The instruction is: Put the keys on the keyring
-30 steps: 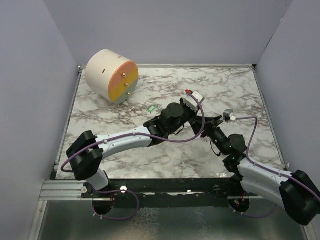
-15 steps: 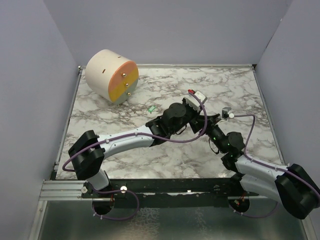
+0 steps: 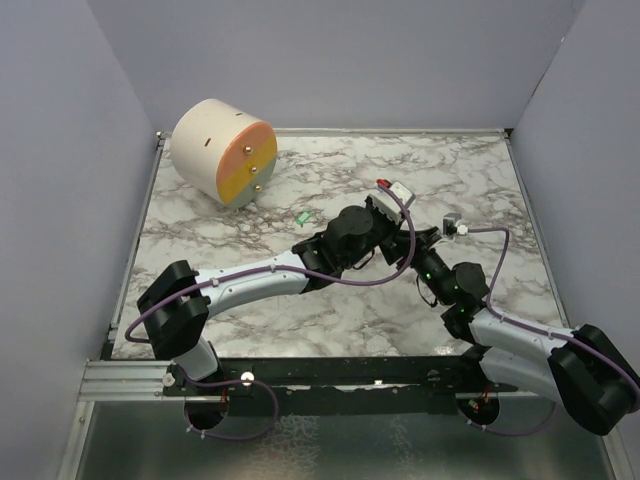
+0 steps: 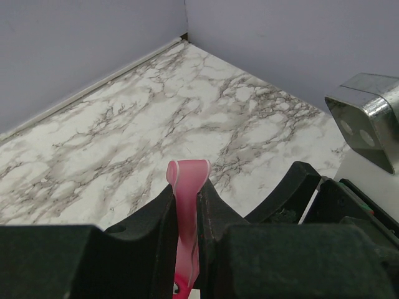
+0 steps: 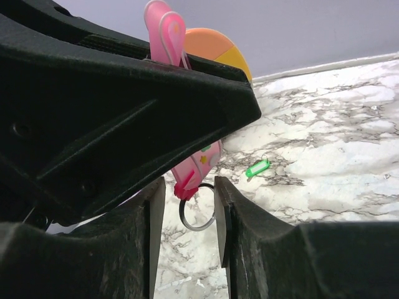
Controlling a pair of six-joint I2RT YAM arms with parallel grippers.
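Note:
My left gripper point(image 4: 186, 194) is shut on the keyring's slim pink strip point(image 4: 187, 205), whose rounded end sticks up past the fingertips. In the right wrist view the strip hangs below the left gripper's black body point(image 5: 124, 112), and the thin silvery ring point(image 5: 198, 215) dangles from its red clasp. My right gripper point(image 5: 188, 194) stands open with a finger on each side of that ring. The ring's right edge is at or against the right finger. The small green key point(image 5: 257, 168) lies flat on the marble beyond, also visible from above point(image 3: 301, 216). Both grippers meet mid-table point(image 3: 400, 225).
A big cream cylinder with an orange and yellow face point(image 3: 222, 150) lies at the back left corner. Grey walls close in the marble table point(image 3: 480, 170) on three sides. The left arm's purple cable point(image 3: 405, 240) loops between the two wrists.
My right arm has moved in towards the left gripper, and its jaws have narrowed around the ring. The left gripper shifted slightly and keeps its hold on the pink strip.

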